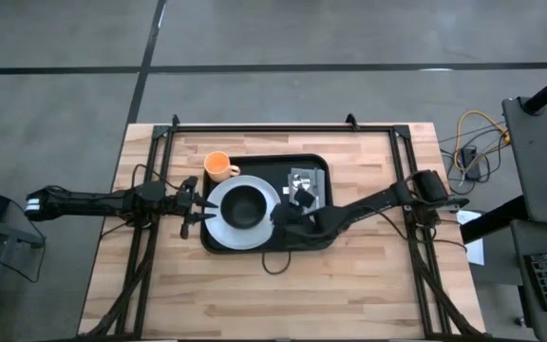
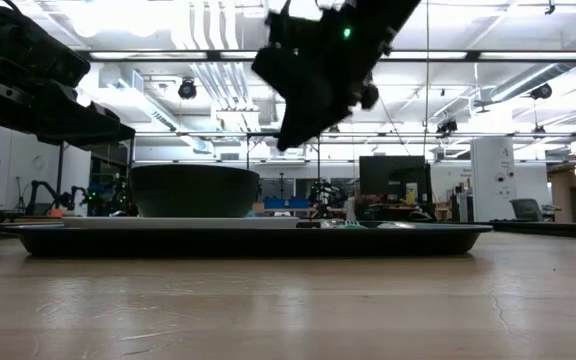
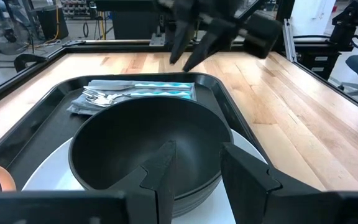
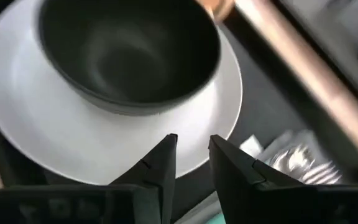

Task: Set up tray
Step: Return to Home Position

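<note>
The black tray (image 1: 254, 163) lies in the middle of the wooden table. On it a white plate (image 1: 218, 226) carries a black bowl (image 1: 245, 205). An orange cup (image 1: 218, 167) stands at the tray's far left corner. A grey napkin (image 1: 310, 182) with cutlery (image 3: 104, 96) on it lies on the tray's right part. My left gripper (image 1: 198, 203) stands open at the tray's left rim, facing the bowl (image 3: 148, 143). My right gripper (image 1: 288, 211) hangs open above the tray, between plate and napkin, slanting down, with nothing between its fingers (image 4: 160, 168).
Black frame rails (image 1: 283, 126) run along the table's far edge and down both sides. A dark cable (image 1: 273, 261) loops on the wood just near the tray. Bare wood lies toward the near edge (image 1: 283, 304) and right of the tray (image 1: 368, 171).
</note>
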